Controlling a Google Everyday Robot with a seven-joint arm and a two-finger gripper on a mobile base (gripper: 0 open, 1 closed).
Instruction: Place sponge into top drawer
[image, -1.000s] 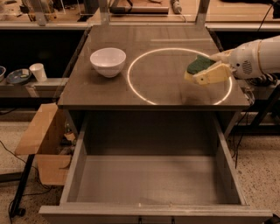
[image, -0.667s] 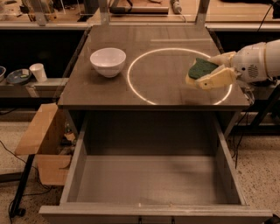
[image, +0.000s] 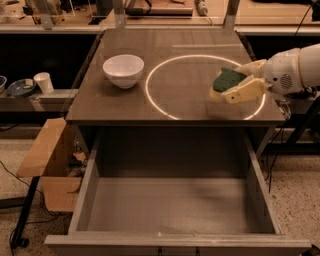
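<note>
Right now the gripper hangs over the right side of the bench. Its fingers are clamped on the sponge, which is held green side up and seems to be well clear of the surface, above the right edge of the light ring.

The top drawer stands pulled out below the front of the bench, and its floor is in plain view. The step in hand looks like the carry.

To do it well, I would bring the sponge forward past the bench's front lip before lowering it, so the arm does not catch that edge. I would also shift it left toward the middle of the drawer, away from the right wall. The fingers should part only once the sponge is low inside, because light foam dropped from a height may bounce or land on the rim. The white bowl sits well apart on the left, out of the likely path.
</note>
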